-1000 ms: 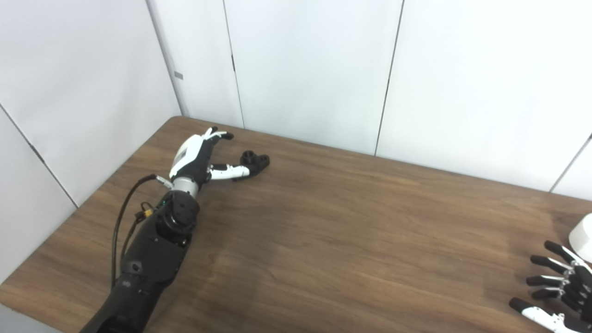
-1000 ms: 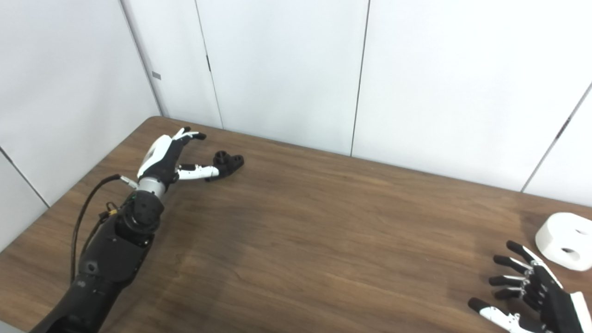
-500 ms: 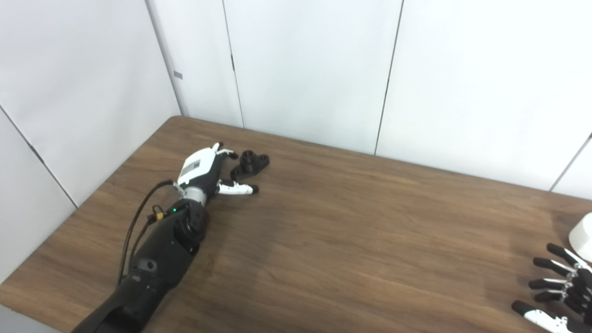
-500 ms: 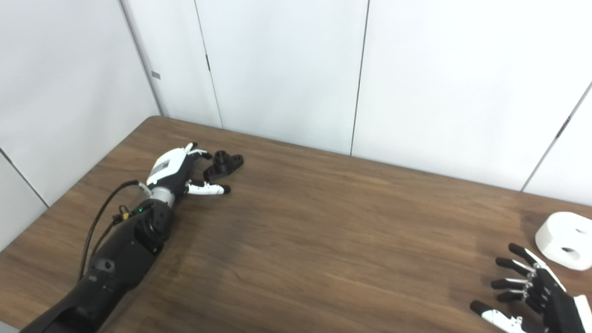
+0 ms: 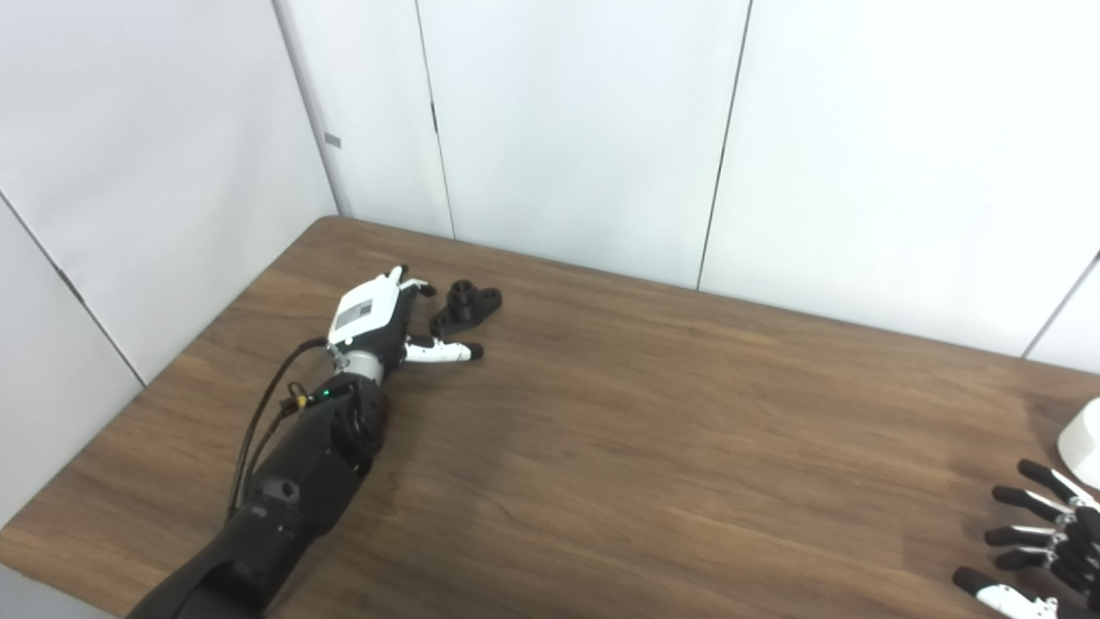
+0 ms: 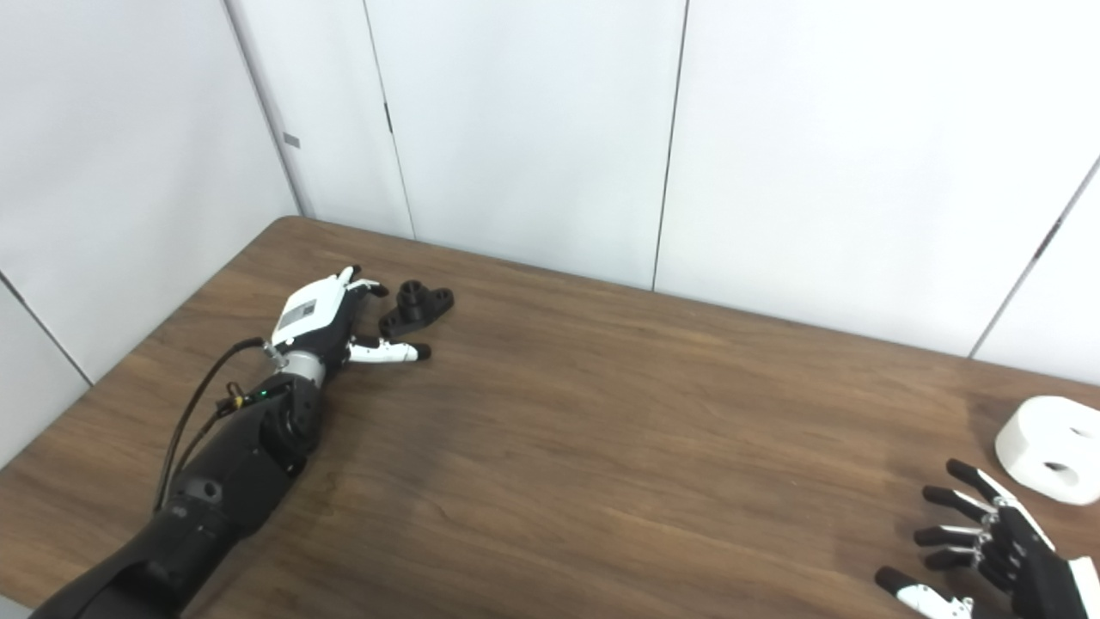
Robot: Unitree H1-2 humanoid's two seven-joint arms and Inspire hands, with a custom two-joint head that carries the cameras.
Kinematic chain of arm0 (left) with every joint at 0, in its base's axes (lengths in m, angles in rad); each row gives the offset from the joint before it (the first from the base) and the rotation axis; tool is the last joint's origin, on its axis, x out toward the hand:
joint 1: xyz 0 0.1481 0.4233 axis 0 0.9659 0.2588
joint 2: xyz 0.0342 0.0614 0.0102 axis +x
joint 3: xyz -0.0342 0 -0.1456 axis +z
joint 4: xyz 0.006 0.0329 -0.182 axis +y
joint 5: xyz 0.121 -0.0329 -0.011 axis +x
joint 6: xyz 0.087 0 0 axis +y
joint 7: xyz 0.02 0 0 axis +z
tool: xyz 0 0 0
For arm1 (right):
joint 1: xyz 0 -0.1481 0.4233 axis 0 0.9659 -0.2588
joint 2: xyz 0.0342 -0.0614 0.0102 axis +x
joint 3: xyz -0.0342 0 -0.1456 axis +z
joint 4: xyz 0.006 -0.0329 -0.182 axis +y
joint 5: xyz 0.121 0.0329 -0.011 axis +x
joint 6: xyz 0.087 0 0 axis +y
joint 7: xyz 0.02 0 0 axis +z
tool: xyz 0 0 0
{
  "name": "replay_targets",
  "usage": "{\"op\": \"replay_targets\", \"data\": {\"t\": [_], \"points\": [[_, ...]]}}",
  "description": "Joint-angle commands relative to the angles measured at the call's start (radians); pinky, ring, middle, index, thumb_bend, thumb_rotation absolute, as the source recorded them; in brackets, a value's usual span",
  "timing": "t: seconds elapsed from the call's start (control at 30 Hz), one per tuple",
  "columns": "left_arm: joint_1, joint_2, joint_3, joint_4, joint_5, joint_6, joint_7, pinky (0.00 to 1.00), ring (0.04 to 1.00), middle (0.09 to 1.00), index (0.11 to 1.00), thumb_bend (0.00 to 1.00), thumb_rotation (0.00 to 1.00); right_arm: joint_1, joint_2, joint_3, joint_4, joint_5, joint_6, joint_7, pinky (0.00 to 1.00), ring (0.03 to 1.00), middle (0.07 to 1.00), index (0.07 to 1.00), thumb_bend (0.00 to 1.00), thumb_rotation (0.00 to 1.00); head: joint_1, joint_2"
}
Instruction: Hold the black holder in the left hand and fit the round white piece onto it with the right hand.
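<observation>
The black holder point(image 5: 465, 308) lies on the wooden table point(image 5: 619, 430) near its far left corner. My left hand point(image 5: 382, 318) rests just left of it, back facing up, fingers spread and open; the thumb reaches along the holder's near side and the fingertips end close by its left end, with nothing grasped. The round white piece point(image 6: 1047, 448), a thick disc with holes in its top, sits at the far right of the table. My right hand point(image 6: 988, 542) hovers open in front of and left of the disc, fingers apart, not touching it.
White wall panels point(image 5: 567, 129) close off the table's far and left sides. The table's left edge runs close beside my left forearm point(image 5: 292, 481). A black cable point(image 5: 258, 421) loops off the left wrist.
My left hand has turned palm-down and settled beside the holder, thumb now lying in front of it rather than over it. The right hand has drifted slightly down and right. The holder has barely moved.
</observation>
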Motion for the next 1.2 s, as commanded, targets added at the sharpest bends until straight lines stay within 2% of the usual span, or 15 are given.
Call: {"op": "replay_targets", "data": {"t": [0.0,0.3,0.6,0.77,0.93,1.1,1.17], "points": [[-0.039,0.005,0.014,0.020,-0.018,-0.032,0.038,1.00,1.000,1.000,0.792,0.99,0.33,-0.006,-0.026,-0.012,-0.030,0.011,-0.024,0.006,0.45,0.567,0.743,0.840,0.72,0.03,-0.002,-0.001],[-0.049,-0.088,0.091,0.045,-0.185,-0.053,0.030,1.00,1.000,1.000,0.770,0.93,0.38,0.008,-0.031,-0.018,-0.047,0.002,-0.012,0.002,0.46,0.573,0.746,0.840,0.71,0.04,-0.007,0.011],[-0.065,-0.142,0.107,0.099,-0.234,-0.078,0.059,1.00,1.000,1.000,0.752,0.89,0.42,0.014,-0.041,-0.016,-0.054,-0.009,-0.019,-0.003,0.46,0.576,0.746,0.838,0.70,0.06,-0.009,0.020],[-0.070,-0.154,0.109,0.134,-0.245,-0.104,0.082,1.00,1.000,1.000,0.738,0.89,0.39,0.017,-0.045,-0.015,-0.053,-0.026,-0.031,-0.005,0.45,0.569,0.743,0.837,0.70,0.05,-0.013,0.026],[-0.068,-0.161,0.110,0.144,-0.254,-0.103,0.083,1.00,1.000,1.000,0.741,0.89,0.36,0.021,-0.048,-0.016,-0.063,-0.020,-0.030,0.002,0.44,0.564,0.742,0.838,0.70,0.06,-0.008,0.031],[-0.069,-0.150,0.075,0.150,-0.209,-0.104,0.102,1.00,1.000,1.000,0.742,0.90,0.37,0.022,-0.048,-0.017,-0.062,-0.014,-0.031,0.002,0.45,0.570,0.745,0.837,0.70,0.06,-0.007,0.033],[-0.071,-0.144,0.064,0.158,-0.199,-0.111,0.116,1.00,1.000,1.000,0.736,0.89,0.35,0.023,-0.048,-0.018,-0.061,-0.012,-0.030,0.002,0.46,0.572,0.743,0.836,0.70,0.07,-0.007,0.033]]}}
